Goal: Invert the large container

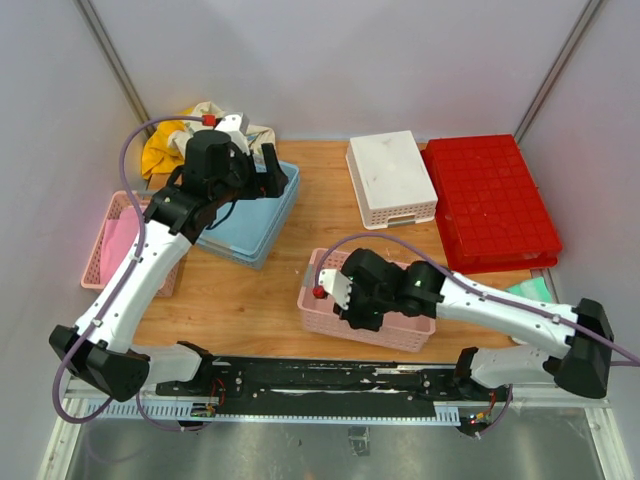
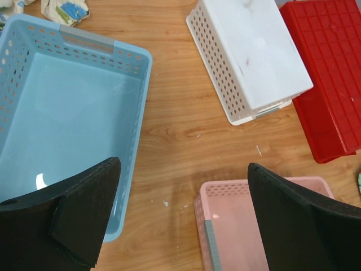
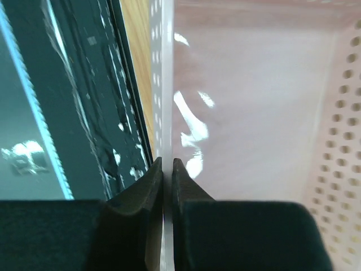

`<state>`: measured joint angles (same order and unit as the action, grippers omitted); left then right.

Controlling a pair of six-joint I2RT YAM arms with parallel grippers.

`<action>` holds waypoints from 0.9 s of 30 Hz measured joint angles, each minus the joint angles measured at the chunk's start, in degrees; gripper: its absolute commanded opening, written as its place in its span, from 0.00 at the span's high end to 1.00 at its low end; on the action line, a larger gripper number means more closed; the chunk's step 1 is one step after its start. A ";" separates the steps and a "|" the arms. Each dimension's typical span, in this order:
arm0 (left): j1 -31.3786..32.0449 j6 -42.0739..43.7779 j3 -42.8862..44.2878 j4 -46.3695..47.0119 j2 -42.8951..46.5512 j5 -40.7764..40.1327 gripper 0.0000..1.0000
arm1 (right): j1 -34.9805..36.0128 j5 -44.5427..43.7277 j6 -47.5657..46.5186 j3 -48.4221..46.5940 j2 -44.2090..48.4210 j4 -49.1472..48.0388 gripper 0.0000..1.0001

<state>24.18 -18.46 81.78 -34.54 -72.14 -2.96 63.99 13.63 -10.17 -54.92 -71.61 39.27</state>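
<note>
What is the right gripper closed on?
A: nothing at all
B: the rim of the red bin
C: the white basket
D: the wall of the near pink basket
D: the right gripper pinches the thin side wall of the near pink basket between its fingers.

One large container [image 1: 495, 200], two pink baskets [image 1: 372, 330].

Two white-and-black arms [image 1: 140, 265], purple cables [image 1: 123, 170], black fingers [image 2: 84, 220].

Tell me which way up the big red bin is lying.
Upside down: the red bin shows its grid-ribbed underside facing up, with no open cavity visible.
</note>
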 measured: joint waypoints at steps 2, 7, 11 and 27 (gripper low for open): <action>0.00 -0.26 0.83 -0.39 0.00 -0.46 0.01 | -0.02 -0.66 3.19 -4.46 2.16 1.22 0.99; -0.02 -3.69 3.89 0.22 1.22 -3.69 0.01 | -3.19 -0.50 14.12 -14.23 5.40 0.04 0.99; 0.00 -7.23 5.25 3.39 4.17 -6.23 0.02 | -12.39 5.31 25.75 -18.82 3.78 -2.89 0.99; 0.00 -10.32 6.56 8.52 5.64 -9.03 0.02 | -28.06 23.52 83.91 2.64 -2.23 -56.06 0.99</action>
<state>24.18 -28.77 88.33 -26.02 -66.50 -11.99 35.92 37.15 73.73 -52.27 -73.84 -16.80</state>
